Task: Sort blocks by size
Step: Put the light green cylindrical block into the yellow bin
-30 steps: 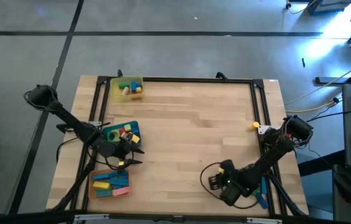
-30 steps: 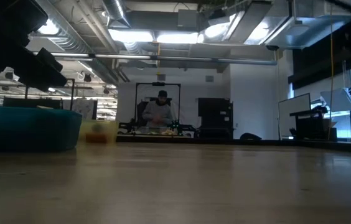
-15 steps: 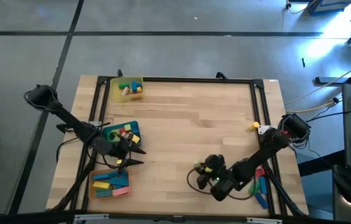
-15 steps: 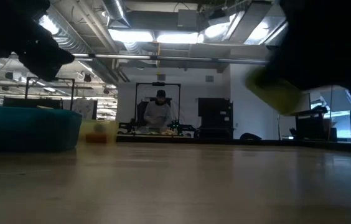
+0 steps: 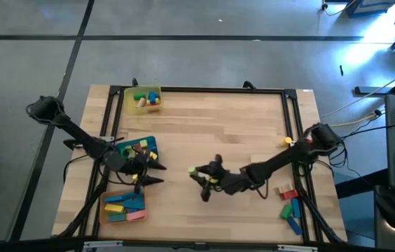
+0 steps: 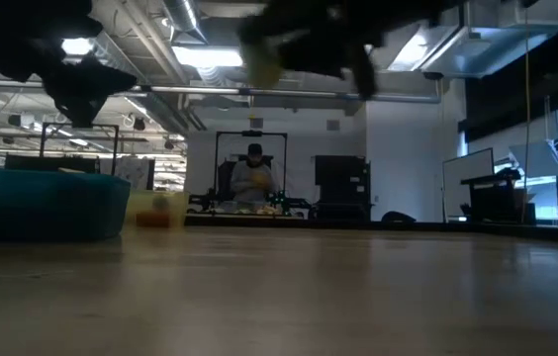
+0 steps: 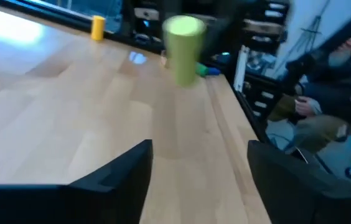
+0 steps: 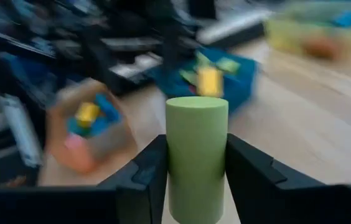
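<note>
You will find no readable writing or brand mark anywhere here. Your table (image 5: 239,126) is pale wood planking inside a black frame, standing on a grey floor crossed by dark lines. Looking level across it, you see a workshop room with bright ceiling lights and ducts, and a person (image 6: 252,178) seated at a far bench.

You have three trays along the left side. The yellow tray (image 5: 129,93) at the far edge holds a few blocks in green, blue and tan. The blue tray (image 5: 150,141) midway holds a mixed handful in red, yellow and green. The orange tray (image 5: 106,214) nearest the front holds longer pieces in yellow, blue, green and pink.

Your right gripper (image 5: 201,176) reaches across to mid-table, raised above the surface, its jaws closed on a light green cylinder block (image 8: 196,163), held upright between the two fingers. Your left gripper (image 5: 151,173) sits just beside the blue and orange trays, between them, its jaws spread wide with nothing between them.

More loose blocks (image 5: 288,207), red, green and blue, lie at the table's front right corner, and a small yellow block (image 5: 288,141) rests at the right edge.
</note>
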`<state>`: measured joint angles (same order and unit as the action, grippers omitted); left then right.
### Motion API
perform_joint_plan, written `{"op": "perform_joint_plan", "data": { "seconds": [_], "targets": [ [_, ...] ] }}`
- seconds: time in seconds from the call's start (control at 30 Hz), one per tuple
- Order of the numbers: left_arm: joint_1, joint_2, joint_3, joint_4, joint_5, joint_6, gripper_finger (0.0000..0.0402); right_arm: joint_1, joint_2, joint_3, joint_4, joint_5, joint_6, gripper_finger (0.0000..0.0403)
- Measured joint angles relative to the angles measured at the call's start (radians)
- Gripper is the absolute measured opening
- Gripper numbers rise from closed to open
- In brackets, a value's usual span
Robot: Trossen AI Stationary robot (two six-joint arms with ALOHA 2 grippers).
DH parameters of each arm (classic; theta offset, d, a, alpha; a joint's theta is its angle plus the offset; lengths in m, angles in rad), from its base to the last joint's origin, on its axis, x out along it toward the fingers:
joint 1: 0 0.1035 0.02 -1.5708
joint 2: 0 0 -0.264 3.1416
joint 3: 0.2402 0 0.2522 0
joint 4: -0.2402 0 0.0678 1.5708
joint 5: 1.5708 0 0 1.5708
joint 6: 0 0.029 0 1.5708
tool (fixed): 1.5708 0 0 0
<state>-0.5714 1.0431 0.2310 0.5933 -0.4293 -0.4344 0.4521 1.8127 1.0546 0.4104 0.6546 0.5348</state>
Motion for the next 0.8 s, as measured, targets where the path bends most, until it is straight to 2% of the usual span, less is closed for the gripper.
{"op": "perform_joint_plan", "data": {
  "seconds": [0.07,0.2,0.37,0.67,0.8],
  "targets": [
    [0.017,0.0,0.0,0.005,0.0,-0.019,0.0259,-0.023,0.033,0.0,0.127,-0.062,-0.077,0.0137],
    [0.038,0.0,0.003,0.062,0.0,-0.015,0.0275,-0.057,0.094,0.0,0.345,-0.122,-0.165,0.0137],
    [0.04,0.013,0.022,0.105,0.0,0.024,0.0276,-0.081,0.143,0.005,0.5,-0.155,-0.218,0.0138],
    [0.07,0.157,0.134,0.105,-0.002,0.087,0.0276,-0.086,0.17,0.078,0.523,-0.228,-0.302,0.0138],
    [0.071,0.201,0.188,0.107,0.0,0.102,0.0276,-0.086,0.17,0.079,0.521,-0.23,-0.308,0.0138]
  ]
}}
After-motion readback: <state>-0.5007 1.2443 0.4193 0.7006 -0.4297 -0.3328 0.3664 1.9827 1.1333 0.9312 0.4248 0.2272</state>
